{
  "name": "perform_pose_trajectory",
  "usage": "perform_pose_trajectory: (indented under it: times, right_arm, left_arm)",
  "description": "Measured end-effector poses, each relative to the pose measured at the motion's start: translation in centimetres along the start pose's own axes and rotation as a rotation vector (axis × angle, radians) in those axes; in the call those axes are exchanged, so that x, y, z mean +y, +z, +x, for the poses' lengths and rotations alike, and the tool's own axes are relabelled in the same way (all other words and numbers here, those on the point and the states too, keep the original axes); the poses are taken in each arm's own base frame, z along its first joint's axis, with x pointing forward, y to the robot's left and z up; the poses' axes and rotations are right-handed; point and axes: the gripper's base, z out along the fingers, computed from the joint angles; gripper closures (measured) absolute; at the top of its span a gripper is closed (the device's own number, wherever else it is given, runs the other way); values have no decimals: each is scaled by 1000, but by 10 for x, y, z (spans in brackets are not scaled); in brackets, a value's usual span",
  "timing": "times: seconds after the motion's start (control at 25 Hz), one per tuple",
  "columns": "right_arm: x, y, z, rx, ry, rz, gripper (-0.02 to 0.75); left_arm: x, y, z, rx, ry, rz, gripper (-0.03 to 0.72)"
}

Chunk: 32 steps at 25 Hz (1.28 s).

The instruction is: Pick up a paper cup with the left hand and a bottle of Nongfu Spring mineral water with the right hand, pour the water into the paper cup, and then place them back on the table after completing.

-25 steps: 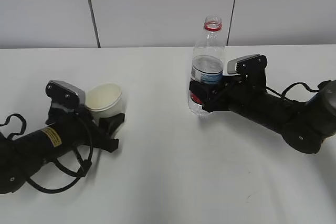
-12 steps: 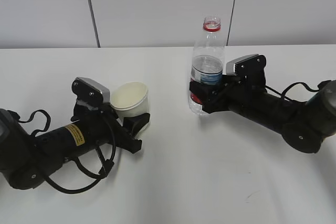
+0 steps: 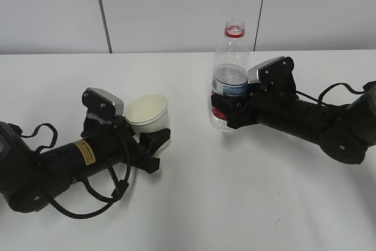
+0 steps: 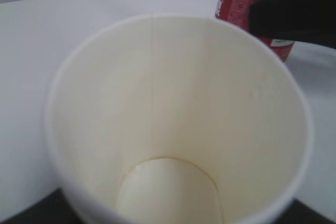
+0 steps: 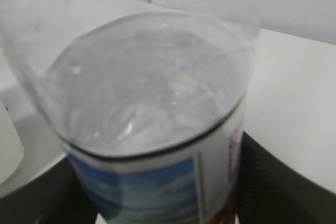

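The white paper cup (image 3: 148, 114) is held in my left gripper (image 3: 154, 138), the arm with the yellow sticker, left of centre on the table. It is empty and fills the left wrist view (image 4: 178, 124). The clear bottle (image 3: 230, 80), uncapped with a red neck ring and a red, white and blue label, stands upright and holds water. My right gripper (image 3: 226, 110) is shut around its lower part. The bottle fills the right wrist view (image 5: 152, 124), and its red label shows behind the cup in the left wrist view (image 4: 249, 3).
The white table (image 3: 194, 204) carries both arms lying low on it. A small scuff mark (image 3: 281, 220) sits near the front right. A grey panelled wall (image 3: 176, 10) closes the back.
My left arm has carried the cup to the right, toward the bottle, mostly in the first half second. The bottle has stayed at about the same height in the right gripper.
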Motion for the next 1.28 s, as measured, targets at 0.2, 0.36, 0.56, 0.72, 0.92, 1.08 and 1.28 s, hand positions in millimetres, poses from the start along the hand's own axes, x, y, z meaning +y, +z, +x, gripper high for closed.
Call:
perform_pose_trajectory:
  times: [0.2, 0.36, 0.56, 0.72, 0.92, 1.08, 1.28]
  right_arm:
    - [0, 0, 0, -1, -2, -2, 243]
    - [0, 0, 0, -1, -3, -4, 274]
    - [1, 0, 0, -3, -6, -6, 342]
    - [1, 0, 0, -1, -39, -15, 351]
    - [3, -4, -9, 28, -158, -26, 352]
    - [2, -8, -20, 49, -274, -14, 353]
    - [1, -12, -30, 68, -395, 1, 358]
  left_arm:
    - [0, 0, 0, 0, -1, 0, 311]
    - [0, 0, 0, 0, -1, 0, 311]
    - [0, 0, 0, 0, -1, 2, 311]
    - [-3, 0, 1, 7, -12, 34, 311]
    - [-8, 0, 2, 19, -21, 91, 311]
    - [-13, -1, 3, 30, -11, 138, 311]
    - [-18, 0, 2, 41, -7, 205, 311]
